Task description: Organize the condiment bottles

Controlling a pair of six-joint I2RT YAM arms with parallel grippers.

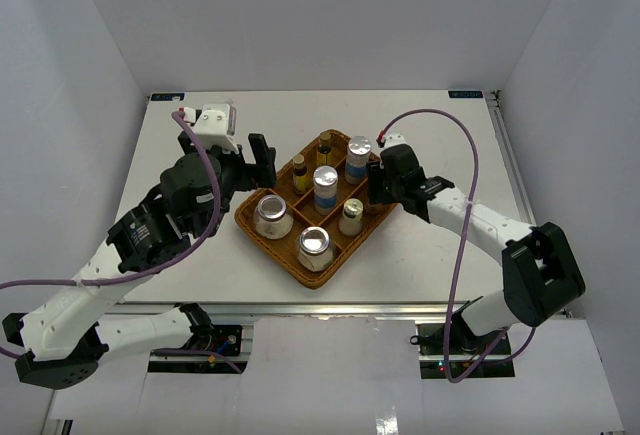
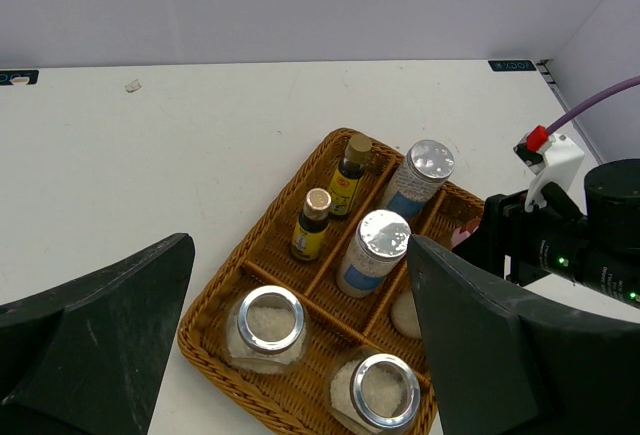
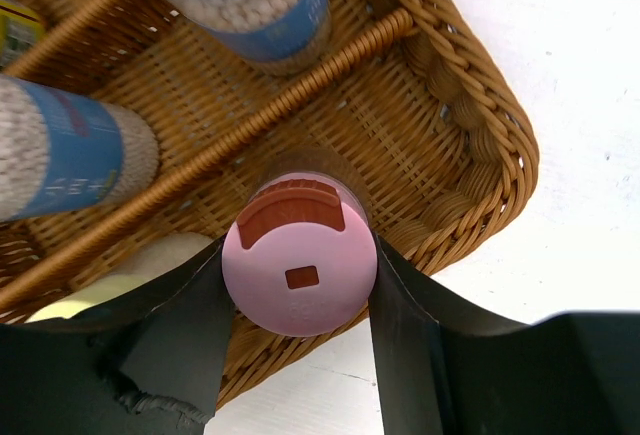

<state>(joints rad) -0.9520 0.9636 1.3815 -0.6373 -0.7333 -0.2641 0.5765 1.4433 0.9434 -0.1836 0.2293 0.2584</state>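
Awaiting placement at the woven tray's [image 3: 490, 125] corner, the pink-capped bottle [image 3: 300, 270] is clamped by the right gripper [image 1: 376, 182]; the left gripper [image 1: 262, 158] is held spread.

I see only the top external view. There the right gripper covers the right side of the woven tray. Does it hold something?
Observer: Yes. In the right wrist view, the right gripper is closed on a pink-capped bottle, with one finger against each side of the cap.
Operator: Is this bottle inside the tray or outside?
Observer: Inside. It is over the corner compartment of the tray, beside a divider. I cannot tell whether it stands on the floor of the tray.
Operator: And the left gripper, is it free?
Observer: The left wrist view shows the left gripper wide open, with nothing between its fingers.
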